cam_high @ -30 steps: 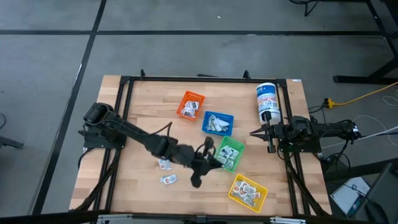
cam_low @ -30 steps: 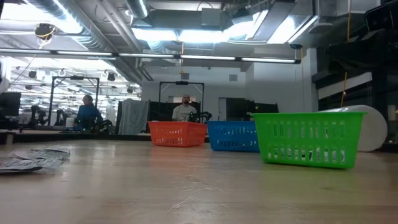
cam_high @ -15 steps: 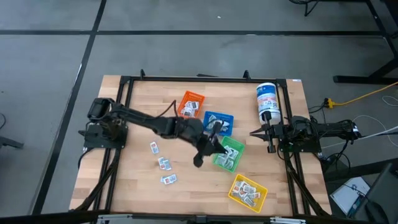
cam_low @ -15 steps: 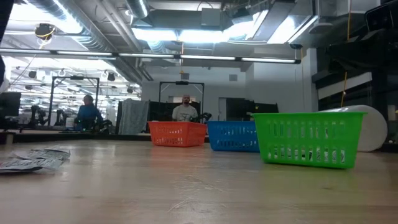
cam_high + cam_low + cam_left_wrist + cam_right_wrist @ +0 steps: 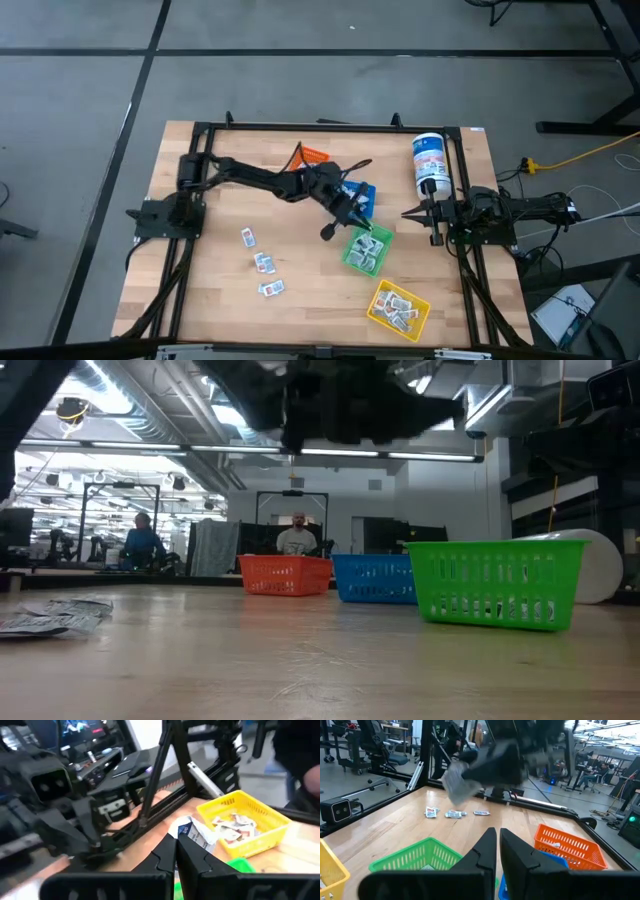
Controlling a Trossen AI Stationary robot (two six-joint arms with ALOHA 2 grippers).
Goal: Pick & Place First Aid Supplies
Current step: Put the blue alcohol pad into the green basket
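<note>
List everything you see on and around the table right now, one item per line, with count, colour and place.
Orange bin: one, far side of the table, partly under the left arm.
Blue bin: one, mid-table, packets inside.
Green bin: one, nearer than the blue bin, packets inside.
Yellow bin: one, near edge toward the right, packets inside.
Loose packets: at least four, white, on bare wood left of the green bin.
Canister: one, white with blue label, far right.
People: two, seated in the room behind.
Left gripper: over the green bin, shut on a white packet.
Right gripper: parked at the right edge, fingers shut.

Packet [image 5: 192,832] above green bin [image 5: 366,250]
</note>
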